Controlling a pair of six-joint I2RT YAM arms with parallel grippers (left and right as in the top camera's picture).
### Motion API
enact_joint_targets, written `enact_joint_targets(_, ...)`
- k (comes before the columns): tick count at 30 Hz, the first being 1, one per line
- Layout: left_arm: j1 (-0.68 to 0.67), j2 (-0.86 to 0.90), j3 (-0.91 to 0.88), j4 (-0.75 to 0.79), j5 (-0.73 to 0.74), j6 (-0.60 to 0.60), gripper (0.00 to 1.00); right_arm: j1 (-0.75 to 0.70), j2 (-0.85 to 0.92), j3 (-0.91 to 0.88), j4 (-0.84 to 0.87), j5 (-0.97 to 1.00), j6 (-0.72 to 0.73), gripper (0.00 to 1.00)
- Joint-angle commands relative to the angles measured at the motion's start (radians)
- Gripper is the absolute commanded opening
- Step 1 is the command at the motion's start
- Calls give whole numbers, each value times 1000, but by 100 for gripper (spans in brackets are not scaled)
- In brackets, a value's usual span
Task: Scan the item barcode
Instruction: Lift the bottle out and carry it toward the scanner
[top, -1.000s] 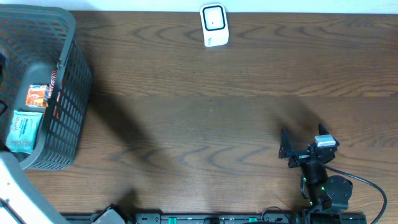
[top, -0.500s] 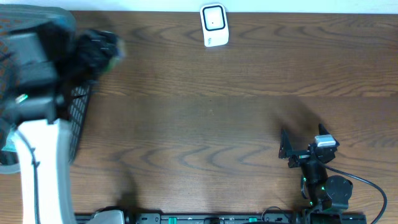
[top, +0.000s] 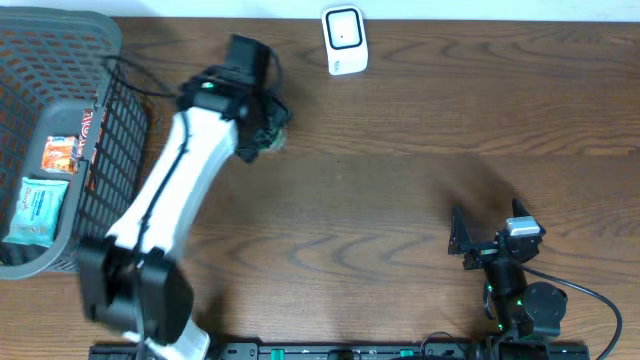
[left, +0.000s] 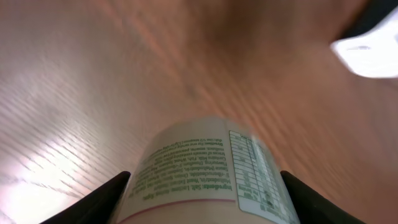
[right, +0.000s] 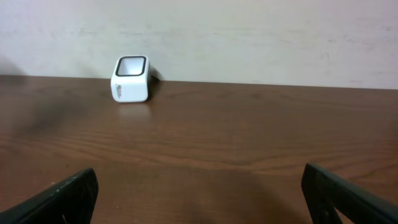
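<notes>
My left jaws: gripping a labelled container (left: 205, 168), upper left-centre, near scanner (top: 344, 40).
My right jaws: released, lower right, above desk (top: 400, 200).

White cylindrical container (left: 208, 168), green-print label, held aloft; white scanner (top: 344, 40) stands apart, to its right.

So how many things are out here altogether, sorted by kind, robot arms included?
Robot arms: 2
Basket: 1
Packets plainly showing in the basket: 2
White scanner: 1
Labelled container, held by the left arm: 1
Total: 7
</notes>
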Motion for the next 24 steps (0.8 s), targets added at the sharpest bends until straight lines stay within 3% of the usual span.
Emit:
enact_joint_targets(1, -30, 82, 14, -5, -40, -207, 67, 5, -2, -1, -3, -6, 10, 99)
enact_joint_targets(8, -60, 225, 14, -6, -38, -436, 67, 5, -2, -1, -3, -6, 10, 99)
enact_joint_targets(13, -62, 258, 12, 0, -32, -528, 71, 5, -2, -1, -3, -6, 10, 99)
enact_joint_targets(17, -62, 262, 4, 14, -88, -517, 73, 5, -2, -1, -3, -6, 10, 99)
enact_joint_targets(24, -62, 283, 4, 14, -117, -313, 73, 5, -2, -1, -3, -6, 10, 99)
